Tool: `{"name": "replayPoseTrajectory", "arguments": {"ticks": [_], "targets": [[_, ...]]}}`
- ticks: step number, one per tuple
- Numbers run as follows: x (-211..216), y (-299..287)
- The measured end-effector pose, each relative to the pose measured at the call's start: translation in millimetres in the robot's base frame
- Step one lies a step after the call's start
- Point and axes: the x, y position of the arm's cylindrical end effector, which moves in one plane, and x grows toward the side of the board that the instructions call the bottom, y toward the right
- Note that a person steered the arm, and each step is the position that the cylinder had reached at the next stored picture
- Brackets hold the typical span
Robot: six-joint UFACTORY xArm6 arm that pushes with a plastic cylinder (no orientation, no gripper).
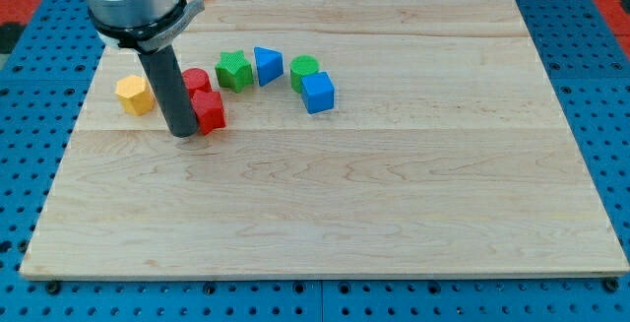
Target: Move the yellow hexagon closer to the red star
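We're resting my tip bare, gripping nothing, between yellow hexagon at board's left and red star, touching star. Hexagon is looking light, rigid, slidey; we're judging its left face best for pushing.

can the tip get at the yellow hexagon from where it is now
Probably yes. My tip sits between the yellow hexagon and the red star, close beside the star. Bare board lies between tip and hexagon. To push it toward the star, though, the tip must first circle to the hexagon's far side, at the view's left.
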Motion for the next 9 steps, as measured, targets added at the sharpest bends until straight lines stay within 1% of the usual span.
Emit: {"name": "replayPoseTrajectory", "arguments": {"ticks": [1, 2, 3, 4, 5, 6, 7, 8, 9], "targets": [[20.3, -56.0], [-34.5, -134.3], [-101.2, -112.0], [-53.6, -47.5], [2.7, -27.1], [12.7, -106.8], [56.2, -54.4], [49.2, 7.6], [54.2, 46.6]]}}
